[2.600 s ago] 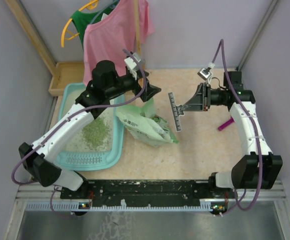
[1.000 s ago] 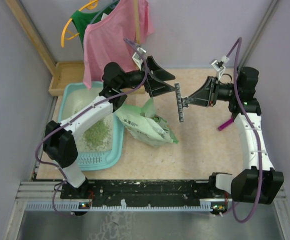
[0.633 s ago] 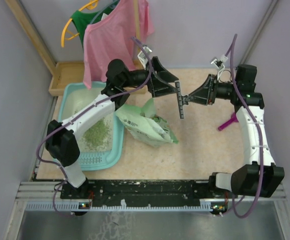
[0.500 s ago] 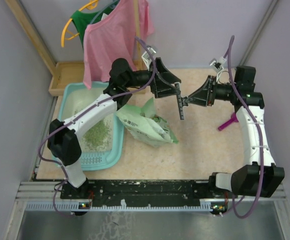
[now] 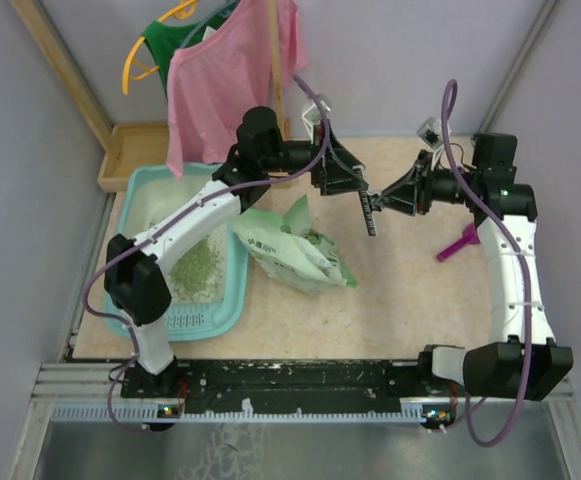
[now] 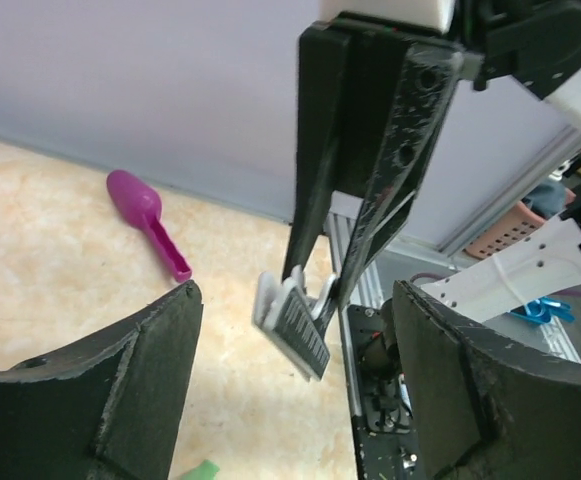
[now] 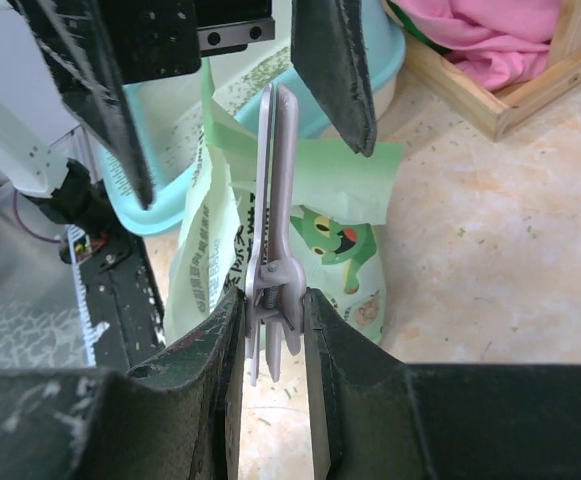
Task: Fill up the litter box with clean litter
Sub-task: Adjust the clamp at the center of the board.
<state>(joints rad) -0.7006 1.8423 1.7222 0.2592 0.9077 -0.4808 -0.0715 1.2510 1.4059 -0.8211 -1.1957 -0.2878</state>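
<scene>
One heap of clean litter (image 5: 195,265) in litter box (image 5: 185,322), 9 o'clock | loose, spills: probably grip soft litter bag (image 5: 295,250) low | left end effector (image 5: 342,172) spread | right end effector (image 5: 395,197) pinching bag clip (image 5: 370,213), 2 o'clock

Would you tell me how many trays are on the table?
2. The light-teal litter box lies on the left; a wooden tray sits behind it in the far-left corner, partly behind the pink shirt, which may hide more.

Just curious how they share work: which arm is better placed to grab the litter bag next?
Probably left: the left fingers are open, empty and close to the litter bag; the right fingers clamp a grey bag clip.
</scene>
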